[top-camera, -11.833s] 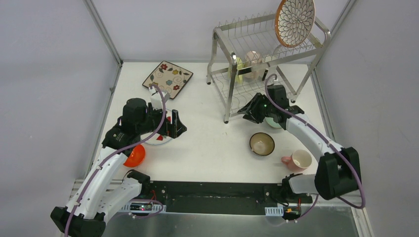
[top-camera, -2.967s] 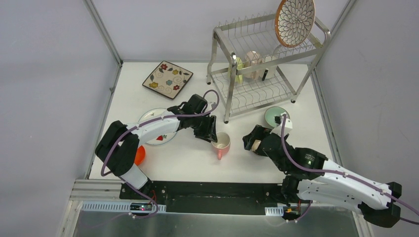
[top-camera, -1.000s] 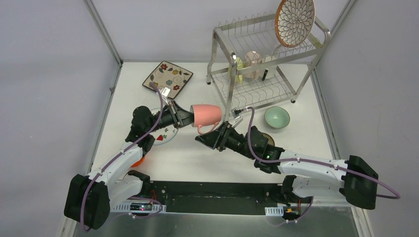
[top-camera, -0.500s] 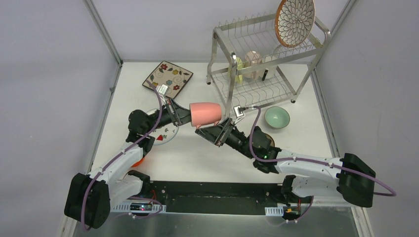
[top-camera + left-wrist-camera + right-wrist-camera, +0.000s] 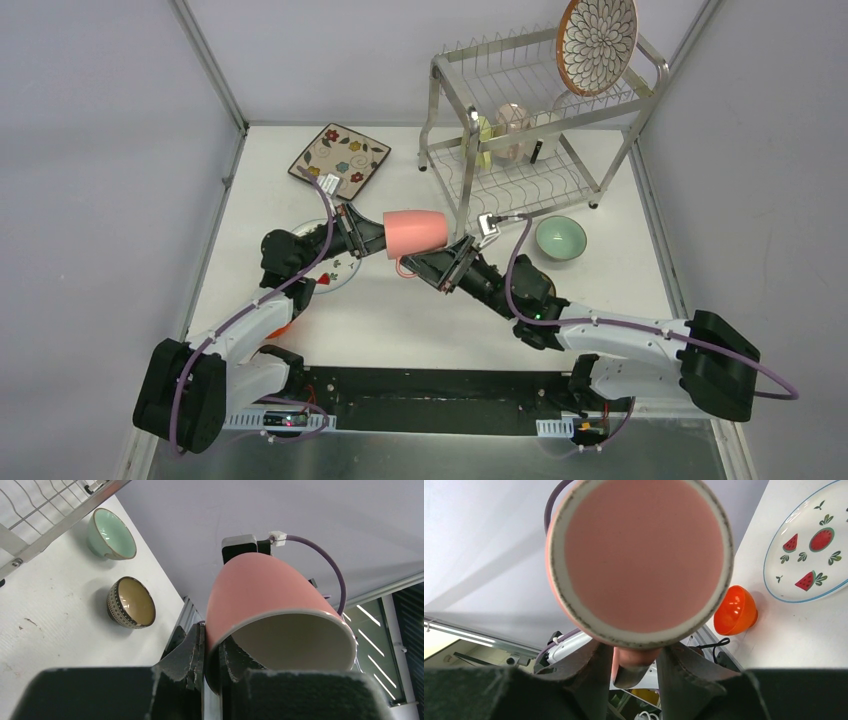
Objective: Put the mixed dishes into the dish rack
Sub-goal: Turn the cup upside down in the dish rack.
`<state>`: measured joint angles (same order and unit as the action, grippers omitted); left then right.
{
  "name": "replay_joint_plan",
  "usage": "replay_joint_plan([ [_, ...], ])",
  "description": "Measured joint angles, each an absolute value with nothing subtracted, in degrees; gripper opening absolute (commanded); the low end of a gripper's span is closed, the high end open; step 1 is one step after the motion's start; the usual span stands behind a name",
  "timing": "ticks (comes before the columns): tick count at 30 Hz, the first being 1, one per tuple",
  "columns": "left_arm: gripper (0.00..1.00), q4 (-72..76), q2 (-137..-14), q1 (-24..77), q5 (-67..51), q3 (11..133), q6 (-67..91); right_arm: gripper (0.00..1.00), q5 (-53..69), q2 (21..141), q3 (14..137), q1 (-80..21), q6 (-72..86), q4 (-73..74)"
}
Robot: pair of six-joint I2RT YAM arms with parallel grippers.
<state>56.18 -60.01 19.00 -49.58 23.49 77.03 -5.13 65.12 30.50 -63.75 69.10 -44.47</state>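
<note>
Left gripper (image 5: 372, 238) was clenched on the rim wall of the pink cup (image 5: 416, 230), one finger inside. It held the cup on its side in the air over mid-table, with the rack (image 5: 441, 96) at about one o'clock from it. The right gripper (image 5: 428, 266) sat at the cup's base, fingers either side of the handle (image 5: 636, 657) at six o'clock; I could not tell whether they pinched it. The cup looked like glazed ceramic: stiff, light, slick, easily chipped. Handle or rim wall seemed the surest hold.
</note>
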Motion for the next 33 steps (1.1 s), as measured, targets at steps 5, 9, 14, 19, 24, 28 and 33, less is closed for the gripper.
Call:
replay_joint_plan([
  [5, 0.0, 56.6, -60.0, 18.9, -49.6, 23.5, 77.0, 0.39, -4.1, 66.3, 30.5, -63.5, 70.3, -46.0],
  [9, 0.0, 56.6, -60.0, 18.6, -49.6, 23.5, 76.7, 0.39, -3.1, 68.1, 31.0, -63.2, 71.2, -47.5],
  [14, 0.0, 56.5, -60.0, 18.6, -49.6, 23.5, 75.7, 0.38, -1.8, 70.1, 31.7, -63.2, 72.1, -48.8],
  [19, 0.0, 55.7, -60.0, 18.6, -49.5, 23.0, 74.7, 0.08, -0.9, 71.3, 31.7, -63.2, 72.8, -50.4],
  [24, 0.11, 55.0, -59.3, 18.3, -49.4, 22.9, 73.7, 0.0, -0.2, 72.0, 31.4, -63.3, 75.0, -52.0],
  [28, 0.45, 52.7, -58.2, 18.4, -49.4, 22.9, 71.8, 0.0, -0.3, 72.0, 30.5, -63.5, 74.9, -52.7],
  [33, 0.66, 47.1, -55.5, 18.4, -49.6, 22.9, 68.8, 0.0, -1.4, 71.1, 28.8, -63.2, 73.8, -50.2],
])
